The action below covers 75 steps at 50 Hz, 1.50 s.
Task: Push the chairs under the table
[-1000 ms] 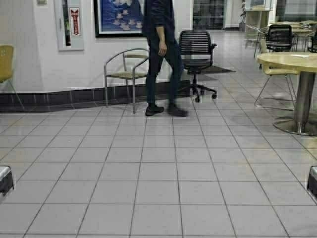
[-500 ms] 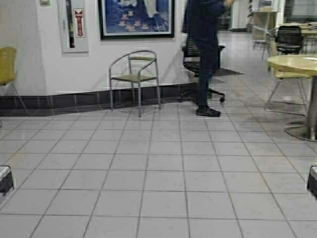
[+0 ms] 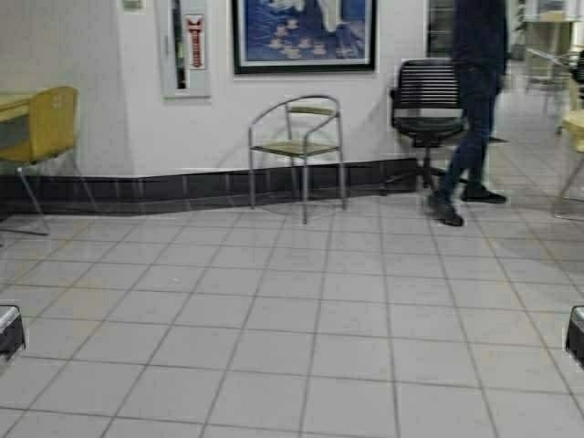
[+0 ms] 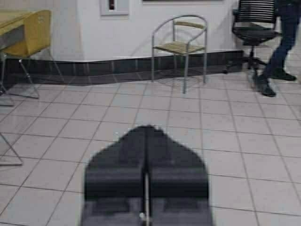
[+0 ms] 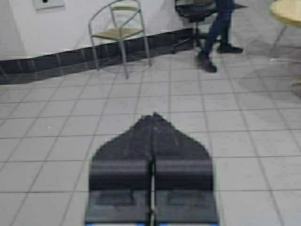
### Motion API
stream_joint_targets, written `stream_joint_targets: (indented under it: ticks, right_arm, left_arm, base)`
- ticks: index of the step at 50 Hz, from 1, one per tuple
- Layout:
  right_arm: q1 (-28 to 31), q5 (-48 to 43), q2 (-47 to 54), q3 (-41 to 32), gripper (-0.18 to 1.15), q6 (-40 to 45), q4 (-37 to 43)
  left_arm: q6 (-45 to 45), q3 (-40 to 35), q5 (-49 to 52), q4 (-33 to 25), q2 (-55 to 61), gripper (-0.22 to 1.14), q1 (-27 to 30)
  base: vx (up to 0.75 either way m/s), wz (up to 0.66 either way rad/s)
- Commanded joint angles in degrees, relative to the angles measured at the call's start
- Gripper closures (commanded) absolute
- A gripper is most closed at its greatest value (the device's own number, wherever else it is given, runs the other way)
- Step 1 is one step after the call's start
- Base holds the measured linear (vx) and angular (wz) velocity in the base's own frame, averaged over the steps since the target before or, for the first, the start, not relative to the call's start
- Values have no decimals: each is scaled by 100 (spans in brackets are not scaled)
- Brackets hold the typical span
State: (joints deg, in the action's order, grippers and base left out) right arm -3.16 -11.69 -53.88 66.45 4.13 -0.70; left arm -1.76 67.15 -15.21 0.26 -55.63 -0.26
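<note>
Chair, mustard-yellow moulded shell on thin chrome legs (image 3: 50, 128), stands far left at the beige table edge (image 3: 11, 102); likely light, slides on tile, push its backrest; left gripper (image 4: 146, 176) and right gripper (image 5: 152, 176) both closed, empty.

This is a public cafeteria or lobby area of an institutional building. A wide grey tiled floor (image 3: 301, 319) runs to a white wall with a dark tiled baseboard (image 3: 182, 187), a framed blue picture (image 3: 303, 35) and a recessed fire-extinguisher cabinet (image 3: 183, 46). Loose seating lines that wall ahead of the grippers: a mustard-yellow chair (image 3: 47, 128), a grey metal-framed armchair (image 3: 297, 146) and a black office chair (image 3: 429, 109).
</note>
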Motion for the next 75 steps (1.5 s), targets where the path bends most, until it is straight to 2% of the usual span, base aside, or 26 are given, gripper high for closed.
stream_joint_targets:
  ticks: [1,31,75]
  right_arm:
    - [0,-26,70,-79,93,62,-9]
    - [0,-18,141,-35,93,431,-9]
    - [0,-9,396,-88,93,492,-18]
  left_arm:
    - [-9,-70,-35,0,26,89,-9]
    - [18,-18,-35,9,-26,89,-9]
    - [-158,62,-62,-9,18,89,-9]
  base:
    - [32,20]
    - [28,29]
    - [22,55]
